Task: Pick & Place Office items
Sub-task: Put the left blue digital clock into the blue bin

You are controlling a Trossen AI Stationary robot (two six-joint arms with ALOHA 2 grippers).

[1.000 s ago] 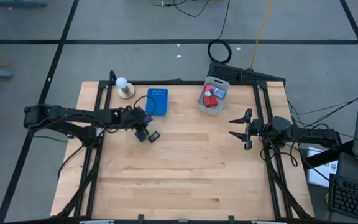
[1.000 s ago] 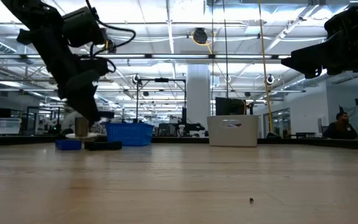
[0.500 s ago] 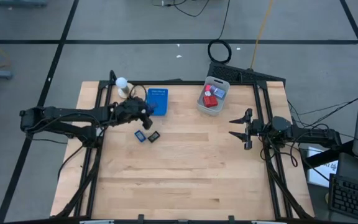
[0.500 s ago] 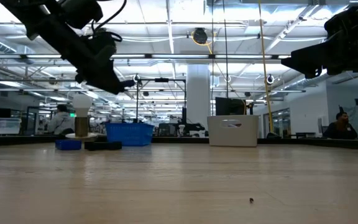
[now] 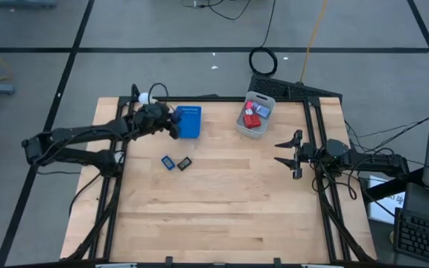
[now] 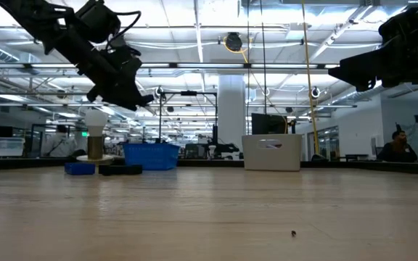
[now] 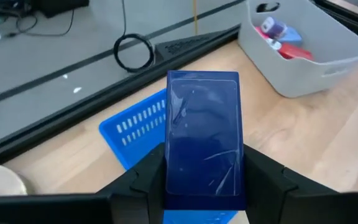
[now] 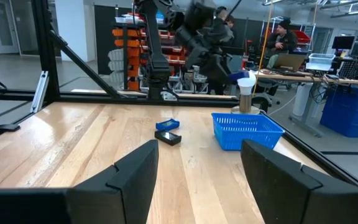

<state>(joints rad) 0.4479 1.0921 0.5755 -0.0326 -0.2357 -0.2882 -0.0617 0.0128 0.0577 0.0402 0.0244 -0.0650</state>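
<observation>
A dark-blue rectangle (image 7: 204, 140) was pinched upright between the fingers of the left tool (image 5: 171, 123), raised over the blue basket (image 5: 190, 123) near the counter's (image 5: 222, 208) far edge. Two more small rectangles (image 5: 176, 163) (side by side) lay on the wood nearby. The right tool (image 5: 283, 152) was held spread at the right edge, nothing in it.
</observation>
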